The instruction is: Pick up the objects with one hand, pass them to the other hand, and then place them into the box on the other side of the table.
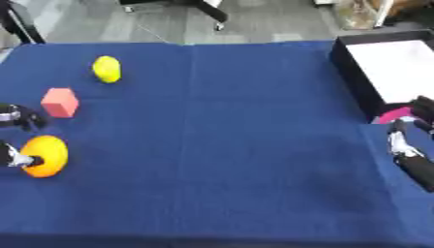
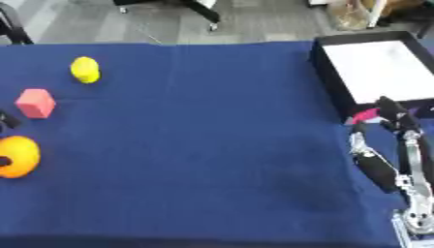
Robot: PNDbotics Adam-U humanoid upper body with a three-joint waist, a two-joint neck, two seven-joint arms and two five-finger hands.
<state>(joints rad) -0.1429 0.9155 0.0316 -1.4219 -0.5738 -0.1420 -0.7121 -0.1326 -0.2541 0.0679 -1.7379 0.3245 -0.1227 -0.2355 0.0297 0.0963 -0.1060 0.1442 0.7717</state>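
While my left hand (image 1: 19, 140) curls its fingers round the orange object (image 1: 45, 155) at the cloth's left edge, my right hand (image 2: 392, 140) hovers open near a magenta object (image 2: 366, 115) at the near outer wall of the box (image 2: 332, 72). Left of the box lie a pink cube (image 1: 60, 102) and a yellow object (image 1: 107, 69).

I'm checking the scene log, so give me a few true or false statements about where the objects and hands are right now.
1. The orange object is at the left hand. True.
2. The pink cube lies inside the box. False: it sits on the blue cloth, far left.
3. The yellow object lies beyond the cube. True.
4. The right hand is near the box, by a magenta object. True.
5. The box stands on the left. False: right.
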